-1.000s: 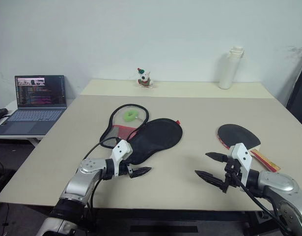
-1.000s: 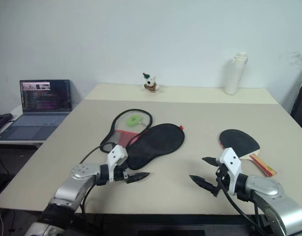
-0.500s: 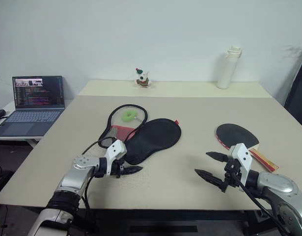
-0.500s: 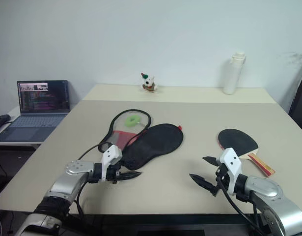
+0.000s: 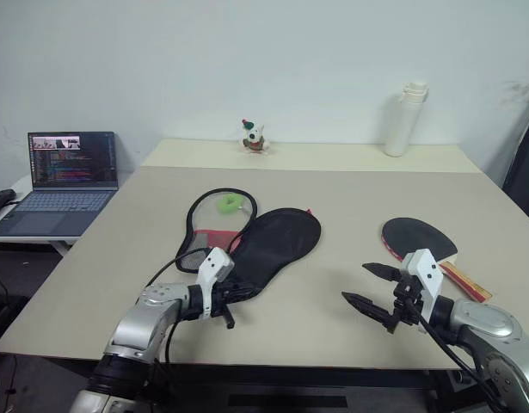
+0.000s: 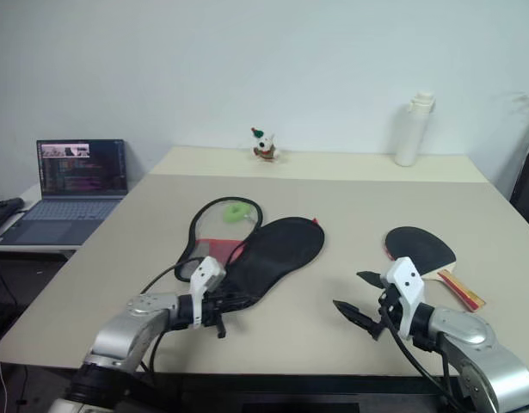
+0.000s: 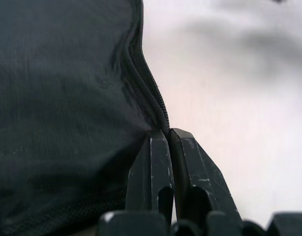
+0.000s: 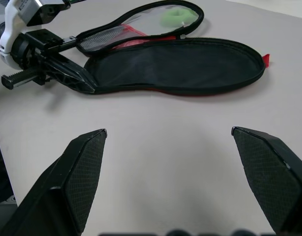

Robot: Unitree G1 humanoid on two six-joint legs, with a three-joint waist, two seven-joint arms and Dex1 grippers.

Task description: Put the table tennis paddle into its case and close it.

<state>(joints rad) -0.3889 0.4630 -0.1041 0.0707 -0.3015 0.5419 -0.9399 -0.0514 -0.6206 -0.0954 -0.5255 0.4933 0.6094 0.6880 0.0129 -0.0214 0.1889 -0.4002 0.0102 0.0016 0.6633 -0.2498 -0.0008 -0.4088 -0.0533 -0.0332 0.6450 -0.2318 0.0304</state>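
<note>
Left claw (image 5: 230, 297), lower left of the head view, is pinched shut on the zipper rim at the narrow near end of the open case (image 5: 273, 243); right claw (image 5: 368, 291) hangs spread above the desk (image 5: 350, 194), lower right, with the paddle (image 5: 416, 237) lying flat just beyond it. To do this well, judge: shift the case by that rim, then let go before the right claw fetches the paddle. The left wrist view shows fingertips (image 7: 160, 147) meeting on the zipper teeth, a contact too small in the head views.
</note>
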